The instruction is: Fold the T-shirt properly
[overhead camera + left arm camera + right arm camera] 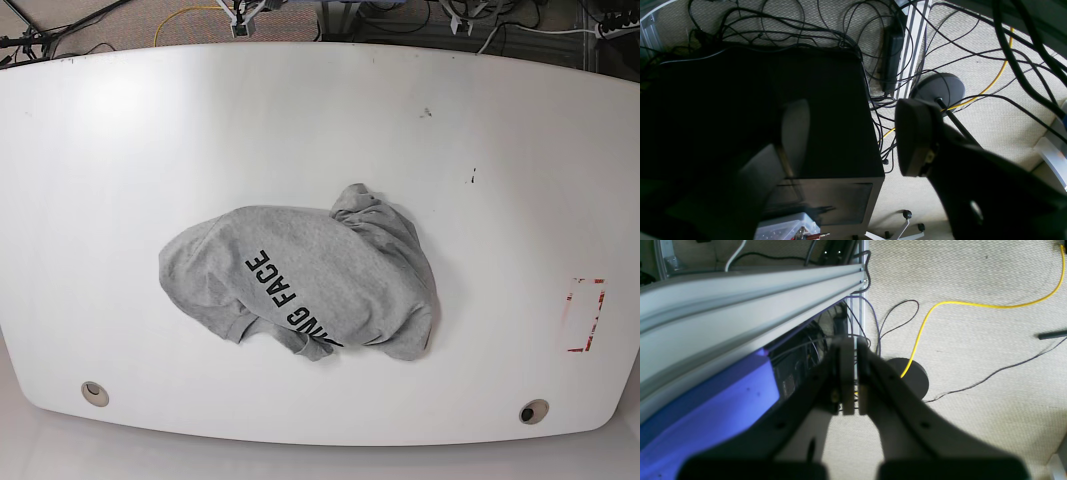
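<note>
Shirt (300, 295): crumpled heap near the middle of the table (500, 120), a little toward the front edge; not yet spread or folded.
Lettering: black "FACE" runs diagonally across the heap, partly tucked under a fold.
Long axis: roughly side to side in the base view, the bunched high end toward that view's right.
Left gripper (853, 140): off the table, looking down at carpet and cables (780, 30); fingers stand well apart, nothing between them.
Right gripper (850, 373): also off the table, beside an aluminium rail (740, 290); fingers pressed together, empty.
Arms in base view: only the gripper tips show, at the top edge.
Key relation: shirt lies on the table and both grippers hang off it, so both must come in over the table; which arm is nearer cannot be told.
Judged step: start; the heap needs flattening first.
</note>
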